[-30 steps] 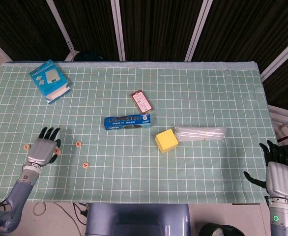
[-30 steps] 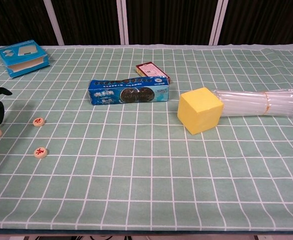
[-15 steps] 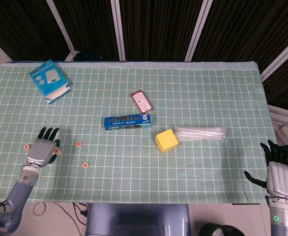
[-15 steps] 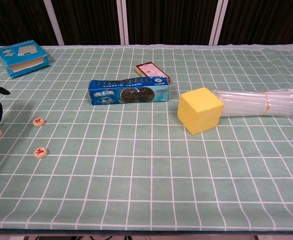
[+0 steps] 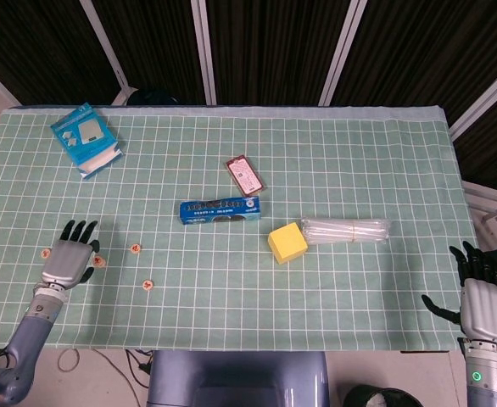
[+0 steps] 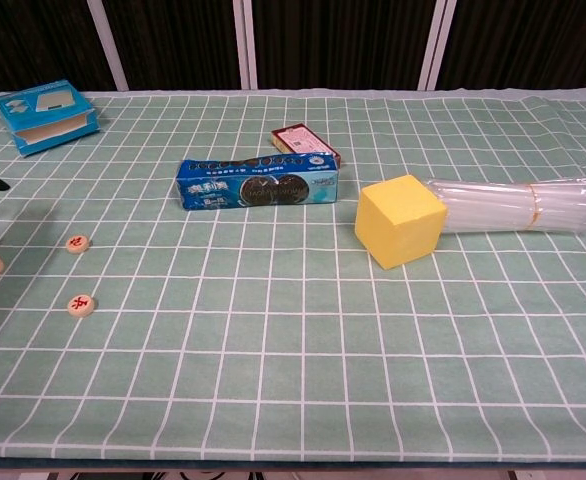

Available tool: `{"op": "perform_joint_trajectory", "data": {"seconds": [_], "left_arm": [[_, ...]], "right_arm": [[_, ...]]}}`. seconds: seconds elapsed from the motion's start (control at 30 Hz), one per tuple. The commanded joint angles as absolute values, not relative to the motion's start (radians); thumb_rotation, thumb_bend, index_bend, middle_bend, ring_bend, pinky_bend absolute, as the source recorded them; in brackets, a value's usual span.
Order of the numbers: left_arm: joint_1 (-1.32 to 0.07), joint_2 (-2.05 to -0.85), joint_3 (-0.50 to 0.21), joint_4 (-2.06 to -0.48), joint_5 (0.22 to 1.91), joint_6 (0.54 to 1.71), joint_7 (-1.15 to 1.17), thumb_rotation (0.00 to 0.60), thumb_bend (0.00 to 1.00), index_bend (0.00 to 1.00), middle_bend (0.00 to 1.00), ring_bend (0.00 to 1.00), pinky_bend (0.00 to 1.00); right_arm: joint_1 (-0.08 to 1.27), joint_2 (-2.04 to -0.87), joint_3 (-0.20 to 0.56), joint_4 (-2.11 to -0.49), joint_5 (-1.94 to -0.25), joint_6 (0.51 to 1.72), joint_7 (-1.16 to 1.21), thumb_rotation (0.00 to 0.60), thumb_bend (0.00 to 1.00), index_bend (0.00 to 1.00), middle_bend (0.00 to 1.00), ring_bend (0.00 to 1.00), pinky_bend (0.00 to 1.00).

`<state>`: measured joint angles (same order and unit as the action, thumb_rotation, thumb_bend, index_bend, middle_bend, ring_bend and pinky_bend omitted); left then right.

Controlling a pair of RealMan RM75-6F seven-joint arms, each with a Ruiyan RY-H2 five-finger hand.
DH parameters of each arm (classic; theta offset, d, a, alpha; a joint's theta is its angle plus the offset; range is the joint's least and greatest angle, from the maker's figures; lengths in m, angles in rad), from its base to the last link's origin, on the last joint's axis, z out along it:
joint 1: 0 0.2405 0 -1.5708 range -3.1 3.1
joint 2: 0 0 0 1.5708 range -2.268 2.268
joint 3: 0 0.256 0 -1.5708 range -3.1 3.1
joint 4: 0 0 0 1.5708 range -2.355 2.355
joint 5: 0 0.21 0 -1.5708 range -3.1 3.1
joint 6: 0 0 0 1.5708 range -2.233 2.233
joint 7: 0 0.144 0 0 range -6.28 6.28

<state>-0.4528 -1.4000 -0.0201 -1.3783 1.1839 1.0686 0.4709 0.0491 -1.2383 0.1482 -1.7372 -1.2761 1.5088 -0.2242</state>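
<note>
A blue cookie pack (image 5: 220,209) lay mid-cloth. Just behind it sat a small red packet (image 5: 244,174), to its right a yellow cube (image 5: 287,242) touching a clear bundle of straws (image 5: 346,230). A blue box (image 5: 85,138) lay far to its back left.

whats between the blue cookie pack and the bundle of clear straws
The yellow cube lies between the cookie pack and the straw bundle; both views show it.

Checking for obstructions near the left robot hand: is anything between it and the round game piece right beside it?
Nothing visible. The left robot hand lies open on the cloth, the nearest game piece just beside its fingers, no object between.
</note>
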Motion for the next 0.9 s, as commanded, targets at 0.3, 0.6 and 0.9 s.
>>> {"op": "perform_joint_trajectory", "data": {"seconds": [0.3, 0.6, 0.9], "left_arm": [[-0.459, -1.416, -0.046, -1.348, 1.171, 1.072, 0.468, 0.6, 0.29, 0.41, 0.04, 0.0, 0.0], [-0.464, -1.426, -0.066, -1.321, 1.133, 1.063, 0.485, 0.6, 0.29, 0.41, 0.04, 0.0, 0.0], [-0.482, -1.452, -0.083, -1.272, 1.111, 1.042, 0.493, 0.6, 0.29, 0.41, 0.04, 0.0, 0.0]], "right_arm": [[0.049, -1.241, 0.15, -1.737, -1.272, 1.51, -0.226, 0.6, 0.27, 0.12, 0.05, 0.01, 0.0], [0.049, -1.242, 0.151, -1.738, -1.271, 1.512, -0.228, 0.6, 0.27, 0.12, 0.05, 0.01, 0.0], [0.049, -1.246, 0.153, -1.738, -1.268, 1.513, -0.231, 0.6, 0.27, 0.12, 0.05, 0.01, 0.0]]}}
